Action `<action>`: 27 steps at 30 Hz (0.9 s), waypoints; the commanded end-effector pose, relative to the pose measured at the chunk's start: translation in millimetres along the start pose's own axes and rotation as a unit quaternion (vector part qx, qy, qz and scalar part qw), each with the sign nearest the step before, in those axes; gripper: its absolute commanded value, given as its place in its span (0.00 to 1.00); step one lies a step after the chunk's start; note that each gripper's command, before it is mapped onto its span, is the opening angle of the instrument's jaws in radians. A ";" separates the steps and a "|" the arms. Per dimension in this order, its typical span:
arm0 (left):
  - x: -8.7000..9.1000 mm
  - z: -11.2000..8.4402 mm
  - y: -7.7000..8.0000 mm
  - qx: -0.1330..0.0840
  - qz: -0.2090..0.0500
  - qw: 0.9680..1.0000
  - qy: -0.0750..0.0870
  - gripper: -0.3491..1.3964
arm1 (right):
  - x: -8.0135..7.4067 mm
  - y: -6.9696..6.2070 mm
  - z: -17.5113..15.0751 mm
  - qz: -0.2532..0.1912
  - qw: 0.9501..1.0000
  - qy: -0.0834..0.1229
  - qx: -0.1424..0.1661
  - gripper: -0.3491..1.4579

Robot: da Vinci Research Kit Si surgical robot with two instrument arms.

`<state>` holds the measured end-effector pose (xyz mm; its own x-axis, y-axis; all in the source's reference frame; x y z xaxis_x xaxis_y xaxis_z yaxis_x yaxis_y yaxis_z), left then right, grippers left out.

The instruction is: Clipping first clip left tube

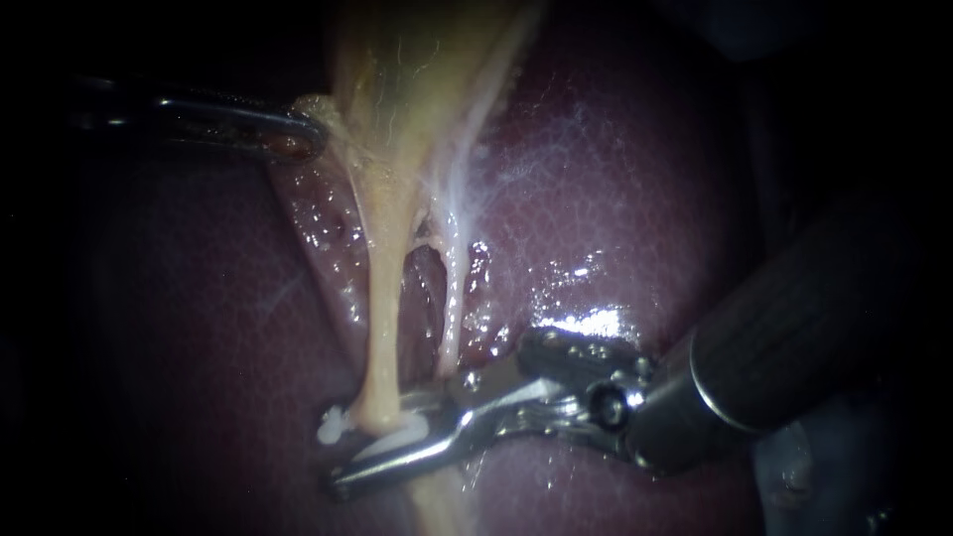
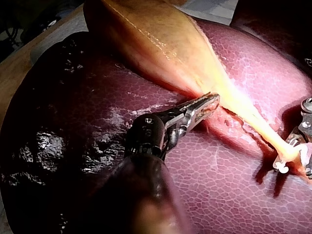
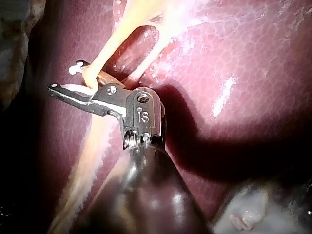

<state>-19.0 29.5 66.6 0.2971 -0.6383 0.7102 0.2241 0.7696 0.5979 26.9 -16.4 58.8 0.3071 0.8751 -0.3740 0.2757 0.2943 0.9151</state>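
— Where do we have the left tube [image 1: 380, 318]?

— It runs down from the narrow end of the gallbladder [image 1: 417, 69], pale yellow and taut, across the liver [image 1: 615, 179]. The thinner, whiter right tube [image 1: 454, 298] lies just beside it. Between the two we see a narrow gap with liver showing through.

— And our right pincer [image 1: 342, 452]?

— It comes in from the lower right on its dark shaft [image 1: 794, 328] and straddles the left tube low down, below that gap. One jaw passes behind the tube, the other in front. They stand a little apart, with a white clip [image 1: 335, 427] seated between them and touching both, and the clip sits around the tube. Its far end sticks out past the tube on the side away from the shaft.

— Is the clip pressed flat?

— We cannot tell. In the right wrist view a white strip lies along one jaw and a small white knob shows across the tube, but the tube hides the rest.

— Our left pincer [image 1: 298, 134]?

— It comes in from the left, up high, well apart from the right one. Its jaws lie together on the edge of the gallbladder where it narrows toward the tubes. The left wrist view shows tissue pinched at the tip.

— Does the right tube sit inside the clip?

— No. It runs down to the upper jaw, nearer the hinge, and lies outside the clip.
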 end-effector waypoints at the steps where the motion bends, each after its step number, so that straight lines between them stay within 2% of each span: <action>1: 0.0 0.0 0.0 0.000 0.000 1.000 0.000 0.00 | 0.1 -0.1 -0.1 0.000 1.000 0.002 -0.002 0.41; 9: 0.0 0.0 0.0 0.000 0.000 1.000 0.000 0.00 | 0.7 0.0 -0.9 0.002 1.000 0.012 -0.013 0.31; 13: 0.0 0.0 0.0 0.000 0.000 1.000 0.000 0.00 | 0.8 0.2 -1.2 0.009 1.000 0.013 -0.015 0.18; 17: 0.0 0.0 0.0 0.000 0.000 1.000 0.000 0.00 | 0.9 0.2 -1.3 0.027 0.999 0.018 -0.021 0.00; 21: 0.0 0.0 0.0 0.000 0.000 1.000 0.000 0.00 | 1.0 0.1 -1.4 0.051 0.997 0.028 -0.041 0.00; 24: 0.0 0.0 0.0 0.000 0.000 1.000 0.000 0.00 | 1.0 0.0 -1.3 0.050 0.997 0.011 -0.058 0.00; 27: 0.0 0.0 0.0 0.000 0.000 1.000 0.000 0.00 | 0.9 0.0 -1.3 0.050 0.997 0.011 -0.058 0.00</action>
<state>-19.0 29.5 66.6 0.2968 -0.6383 0.7103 0.2239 0.7696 0.5980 26.0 -15.0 58.6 0.3079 0.9112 -0.2736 0.1351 0.2428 0.9606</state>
